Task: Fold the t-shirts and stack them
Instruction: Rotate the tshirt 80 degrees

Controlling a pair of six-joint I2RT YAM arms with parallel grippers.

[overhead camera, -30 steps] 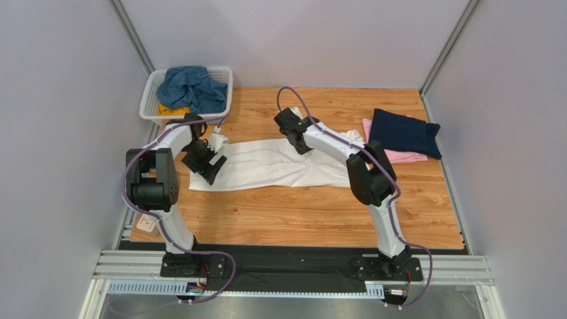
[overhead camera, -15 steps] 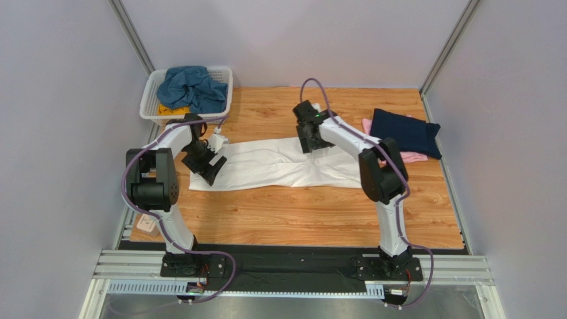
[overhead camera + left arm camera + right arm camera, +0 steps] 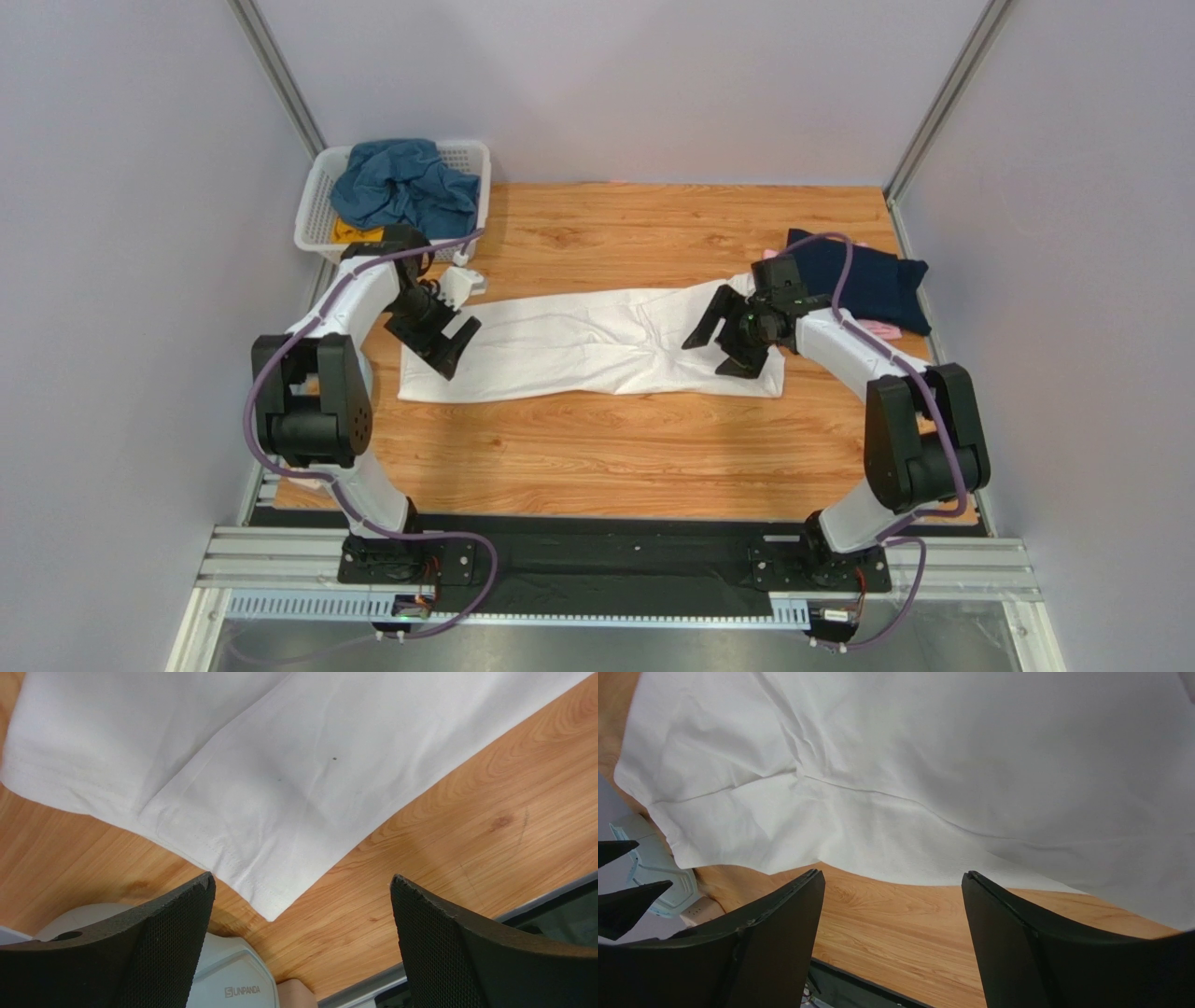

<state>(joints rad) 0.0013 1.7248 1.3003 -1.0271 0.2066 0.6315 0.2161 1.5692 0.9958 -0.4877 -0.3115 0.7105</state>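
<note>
One blue shirt [image 3: 404, 182] and one yellow shirt [image 3: 348, 231] sit in the basket [image 3: 314, 210] far left. The left gripper [image 3: 302, 880] hangs wide open and empty over the single white shirt's [image 3: 589, 343] left end, the right gripper [image 3: 892, 875] likewise over its right end. One navy shirt [image 3: 859, 280] tops one pink shirt [image 3: 887, 331].

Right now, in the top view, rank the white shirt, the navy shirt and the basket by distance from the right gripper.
1. White t-shirt, spread directly beneath the right gripper.
2. Navy t-shirt, folded at the table's right edge.
3. Basket, in the far-left corner.
</note>
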